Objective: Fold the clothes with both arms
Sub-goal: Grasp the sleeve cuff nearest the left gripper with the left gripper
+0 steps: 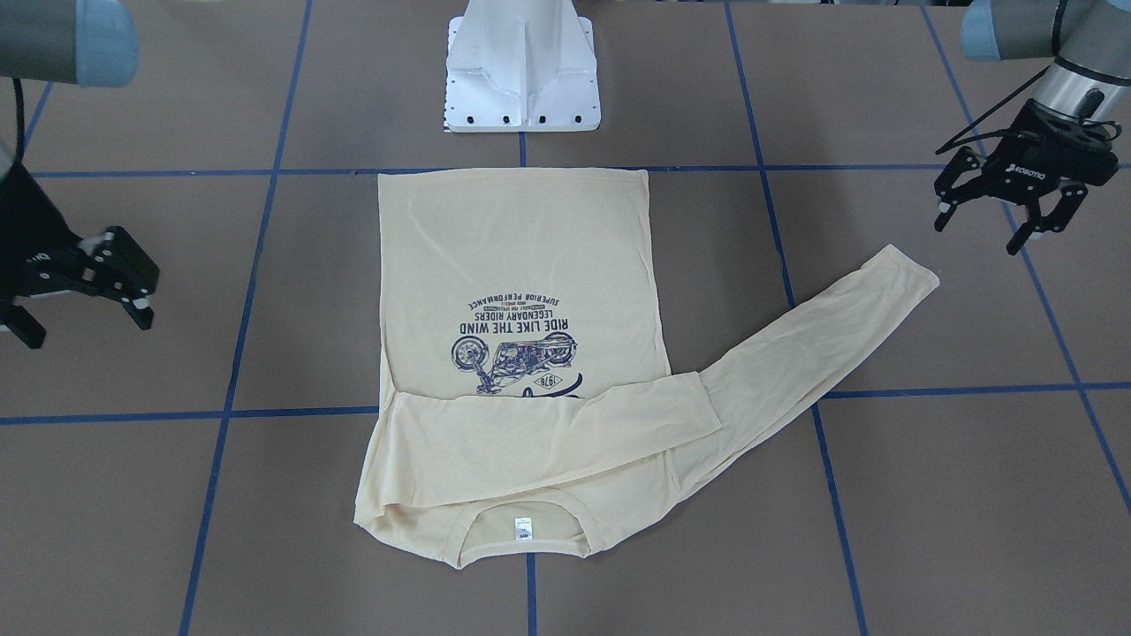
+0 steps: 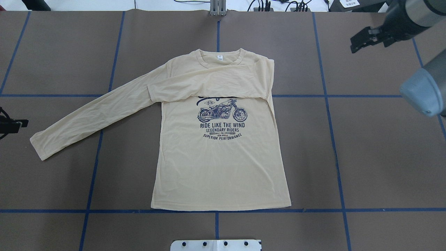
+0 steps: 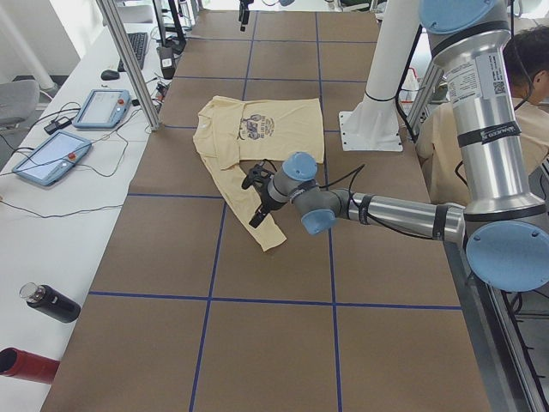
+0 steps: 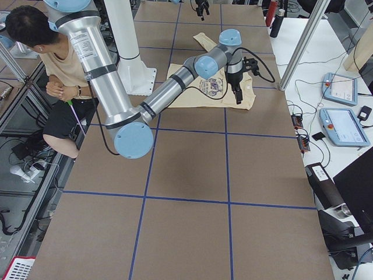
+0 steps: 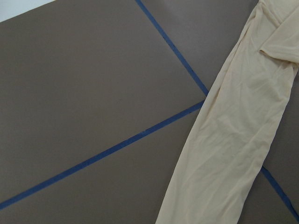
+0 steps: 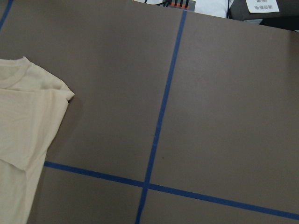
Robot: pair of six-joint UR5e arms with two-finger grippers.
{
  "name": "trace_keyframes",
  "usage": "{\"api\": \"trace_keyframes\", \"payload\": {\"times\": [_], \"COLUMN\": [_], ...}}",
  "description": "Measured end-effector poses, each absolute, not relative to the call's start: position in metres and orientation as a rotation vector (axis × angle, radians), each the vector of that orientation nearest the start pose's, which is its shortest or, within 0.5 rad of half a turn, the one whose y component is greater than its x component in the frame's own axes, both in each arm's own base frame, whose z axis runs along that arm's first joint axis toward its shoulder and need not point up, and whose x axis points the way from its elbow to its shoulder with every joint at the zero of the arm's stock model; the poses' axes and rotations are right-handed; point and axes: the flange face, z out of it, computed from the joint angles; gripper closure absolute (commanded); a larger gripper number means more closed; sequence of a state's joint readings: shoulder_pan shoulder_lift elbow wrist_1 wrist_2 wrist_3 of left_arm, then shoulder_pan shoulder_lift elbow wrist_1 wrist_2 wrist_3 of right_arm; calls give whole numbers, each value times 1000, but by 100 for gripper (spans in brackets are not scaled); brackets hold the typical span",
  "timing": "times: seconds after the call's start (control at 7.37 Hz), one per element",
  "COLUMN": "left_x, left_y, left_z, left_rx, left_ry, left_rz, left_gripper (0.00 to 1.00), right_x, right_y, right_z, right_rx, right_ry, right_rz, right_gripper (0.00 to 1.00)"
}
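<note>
Both sets of jaws stand spread wide with nothing between them. Clock directions here follow the overhead view. The left jaws hang above the desk [image 2: 383, 157] at 9 o'clock from the shirt [image 2: 219, 167], near the cuff [image 2: 40, 143] of its outstretched sleeve [image 2: 94, 115] but not touching it. The right jaws hang at 2 o'clock from the shirt, well apart from the cloth.

The desk is brown and is crossed by blue tape lines [image 2: 334, 146] that form a grid. The left arm [image 3: 403, 210] reaches out low and nearly level over the desk. The right arm [image 4: 175, 84] stretches out past the shirt's far side. A white pedestal [image 1: 521, 79] stands at 6 o'clock, just beyond the hem.

The shirt lies flat and print-up in the middle of the desk, with its collar at 12 o'clock and its hem at 6. The outstretched sleeve runs from the shoulder towards 8 o'clock and lies flat on the desk. The other sleeve [image 2: 209, 87] is folded across the chest, with its end pointing to 9 o'clock. That sleeve covers the top edge of the navy motorcycle print [image 2: 222, 115]. Below the motorcycle, the words "RIDE LIKE THE WIND" are in plain sight. A small white label [image 2: 220, 57] sits inside the collar at 12 o'clock.
</note>
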State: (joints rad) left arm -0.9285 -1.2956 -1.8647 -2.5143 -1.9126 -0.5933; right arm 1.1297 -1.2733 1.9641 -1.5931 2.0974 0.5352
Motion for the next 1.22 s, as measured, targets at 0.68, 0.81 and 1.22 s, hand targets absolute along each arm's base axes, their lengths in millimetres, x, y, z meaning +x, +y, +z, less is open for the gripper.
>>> {"api": "trace_keyframes", "payload": {"times": [0.68, 0.81, 1.22], "left_x": [237, 246, 260], "left_y": [-353, -347, -337], "left_z": [596, 597, 603], "left_rx": [541, 534, 513], "left_ry": [793, 794, 794], "left_rz": [150, 166, 202], "left_gripper": [25, 32, 33], "right_x": [-79, -76, -72], "right_y": [-468, -467, -466], "right_z": [427, 428, 428], "right_rx": [361, 363, 368], "right_ry": [-816, -820, -822], "right_rz": [-116, -114, -110], "right_gripper": [0, 0, 0]}}
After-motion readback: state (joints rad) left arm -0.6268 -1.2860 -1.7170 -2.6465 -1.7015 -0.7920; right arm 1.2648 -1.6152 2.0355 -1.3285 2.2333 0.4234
